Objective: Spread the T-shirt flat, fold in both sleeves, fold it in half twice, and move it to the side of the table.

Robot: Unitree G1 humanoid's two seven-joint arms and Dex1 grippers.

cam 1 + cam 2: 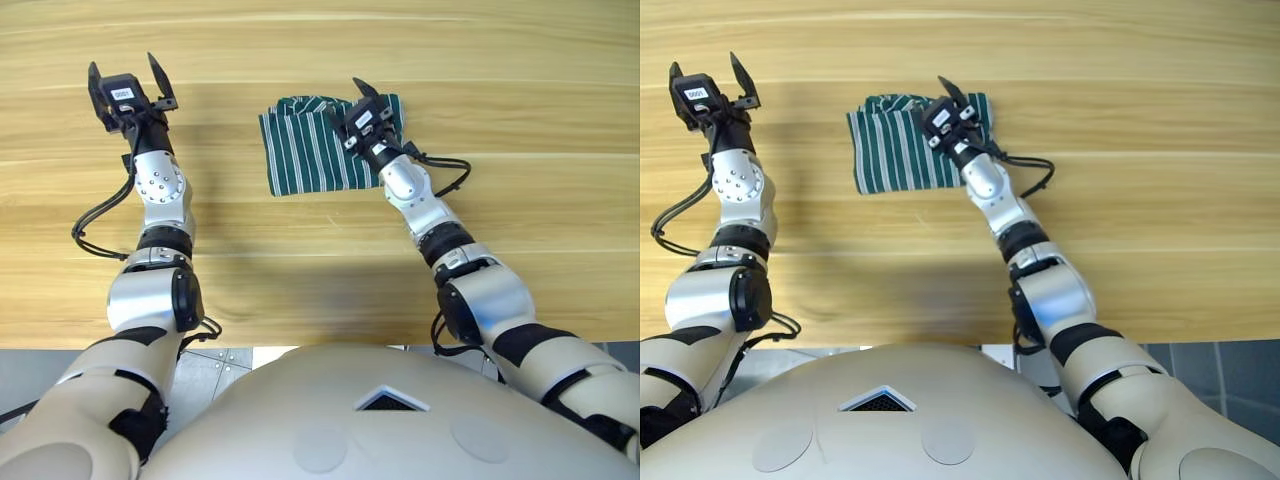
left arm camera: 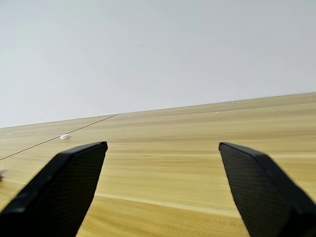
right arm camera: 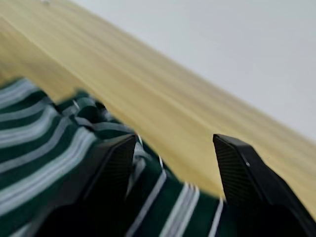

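**Folded striped T-shirt on wood counter, both hands released**

T-shirt [image 1: 310, 150]: soft knit, dark green with thin white stripes running lengthwise. It is folded down to a small, roughly rectangular packet. The near and left edges are fairly straight; the far edge is rumpled, with loose folds bunched up. It lies flat on the counter [image 1: 500, 60], between the two arms and closer to the right one.

Counter: pale wood-grain surface, smooth, with long straight grain bands running across it. The left wrist view shows a thin dark seam line in the wood, and a plain pale grey wall [image 2: 148, 49] beyond the far edge.

Right hand [image 3: 174, 140]: sits over the right far corner of the packet. Its two fingers [image 3: 113, 168] are flat, black, matte, wedge-shaped and spread apart, with nothing pinched between them. One finger hangs over the striped cloth, the other near the cloth's edge. I cannot tell whether the tips touch the fabric. A black cable [image 1: 455, 165] loops out beside the silver forearm.

Left hand [image 1: 122, 65]: well apart from the shirt, out to the left over bare wood. It is released, its two pointed black fingers wide apart and holding nothing.
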